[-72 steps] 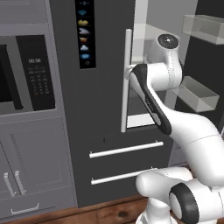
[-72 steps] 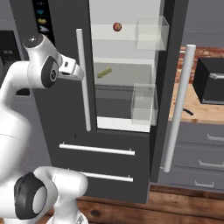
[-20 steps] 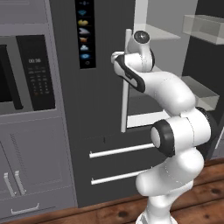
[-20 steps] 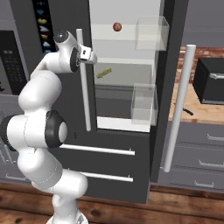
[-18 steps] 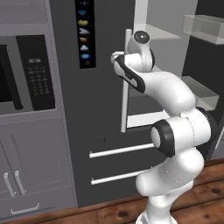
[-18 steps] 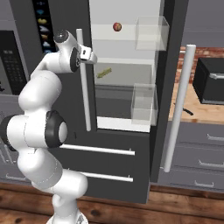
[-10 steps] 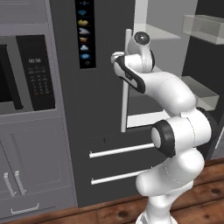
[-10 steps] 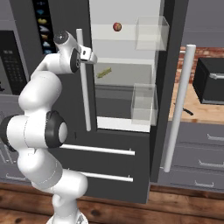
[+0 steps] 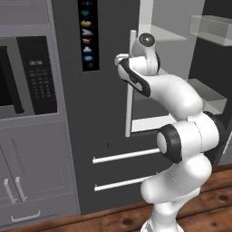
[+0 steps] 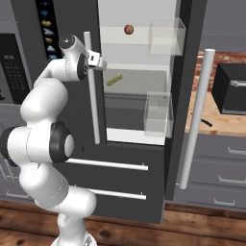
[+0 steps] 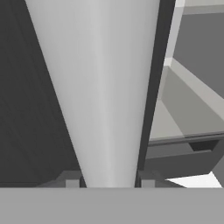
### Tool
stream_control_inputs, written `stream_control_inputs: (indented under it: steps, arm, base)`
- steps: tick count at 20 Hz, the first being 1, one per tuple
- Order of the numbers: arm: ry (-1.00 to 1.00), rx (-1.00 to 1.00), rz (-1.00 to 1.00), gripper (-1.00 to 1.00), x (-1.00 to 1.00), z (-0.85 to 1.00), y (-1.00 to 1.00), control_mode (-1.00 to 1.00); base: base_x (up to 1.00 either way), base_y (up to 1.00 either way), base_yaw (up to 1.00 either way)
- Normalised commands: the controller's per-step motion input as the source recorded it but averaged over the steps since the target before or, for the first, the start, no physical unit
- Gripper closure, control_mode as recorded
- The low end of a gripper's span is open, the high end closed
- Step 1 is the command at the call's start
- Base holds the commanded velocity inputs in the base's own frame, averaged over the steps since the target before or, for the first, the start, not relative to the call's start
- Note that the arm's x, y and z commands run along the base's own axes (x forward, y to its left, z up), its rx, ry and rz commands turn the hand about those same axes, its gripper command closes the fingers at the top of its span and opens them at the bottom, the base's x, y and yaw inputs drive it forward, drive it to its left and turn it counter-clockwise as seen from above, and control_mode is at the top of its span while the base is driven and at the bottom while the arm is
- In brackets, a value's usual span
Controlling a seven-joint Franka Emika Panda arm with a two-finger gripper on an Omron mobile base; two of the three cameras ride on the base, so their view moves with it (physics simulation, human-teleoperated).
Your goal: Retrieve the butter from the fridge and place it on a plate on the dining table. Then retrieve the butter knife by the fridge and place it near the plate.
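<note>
Butter [image 10: 114, 79] lies on fridge [image 10: 139, 103] shelf beyond the hand [image 10: 102, 63]

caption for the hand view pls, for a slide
Gripper closed around the fridge's white bar handle, open interior shelves beside it.

- The arm [image 9: 181, 136] is glossy white, built of fat rounded segments (almost bulbous).
- Dark grey-black rings mark its joints, with a dark stripe along the upper link.
- A grey round cap tops the wrist.
</note>
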Motion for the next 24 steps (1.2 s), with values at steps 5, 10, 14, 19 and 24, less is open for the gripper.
stream_control_inputs:
  steps: [5,10,14,19,24]
  arm:
    - [0.00,0.00,0.00,1.00,0.00,0.00,0.00,-1.00]
    - [-0.02,0.00,0.00,1.00,-0.11,0.01,0.00,-1.00]
    - [-0.07,-0.03,0.00,1.00,-0.45,0.08,0.13,-1.00]
    - [-0.09,-0.13,0.00,1.00,-0.73,0.17,0.46,-1.00]
    - [-0.01,-0.22,-0.02,1.00,-0.75,0.24,0.56,-1.00]
  base:
    - [0.00,0.00,0.00]
    - [0.00,0.00,0.00]
    - [0.00,0.00,0.00]
    - [0.00,0.00,0.00]
    - [0.00,0.00,0.00]
